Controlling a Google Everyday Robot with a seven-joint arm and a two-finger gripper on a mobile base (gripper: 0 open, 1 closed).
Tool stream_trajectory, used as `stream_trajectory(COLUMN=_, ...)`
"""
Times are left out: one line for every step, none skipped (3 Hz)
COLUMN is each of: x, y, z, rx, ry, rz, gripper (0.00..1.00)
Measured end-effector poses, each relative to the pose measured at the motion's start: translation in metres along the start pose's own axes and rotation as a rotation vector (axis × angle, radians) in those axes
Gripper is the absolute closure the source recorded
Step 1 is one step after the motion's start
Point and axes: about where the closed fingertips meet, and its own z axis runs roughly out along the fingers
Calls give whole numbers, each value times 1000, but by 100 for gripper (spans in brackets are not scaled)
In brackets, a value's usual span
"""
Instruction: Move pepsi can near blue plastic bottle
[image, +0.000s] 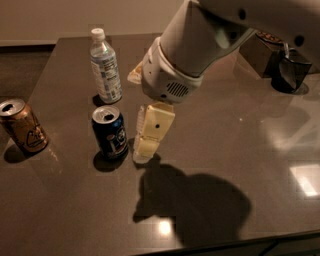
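Note:
The pepsi can (111, 132), dark blue with a silver open top, stands upright on the dark table (225, 150) at centre left. The blue plastic bottle (105, 67), clear with a white cap and pale label, stands upright just behind it, a small gap apart. My gripper (145, 149) hangs low over the table, right beside the pepsi can on its right side, almost touching it. The big white arm housing (175, 75) sits above it and hides part of the table behind.
A gold-brown can (22, 126) stands near the table's left edge. A dark cup (289, 72) and a dark box (260, 52) stand at the far right. The table's front edge runs along the bottom. The arm's shadow falls on the front middle.

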Motion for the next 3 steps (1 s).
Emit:
stream_trajectory(x=-15, y=4, z=19, rx=-31, ry=-20, rz=-16, gripper=0)
stream_trajectory(x=-23, y=5, z=30, rx=-50, ry=-35, rz=-21, gripper=0)
stream_trajectory(x=-29, y=-2, z=50, rx=-75, ry=-57, rz=-23, gripper=0)
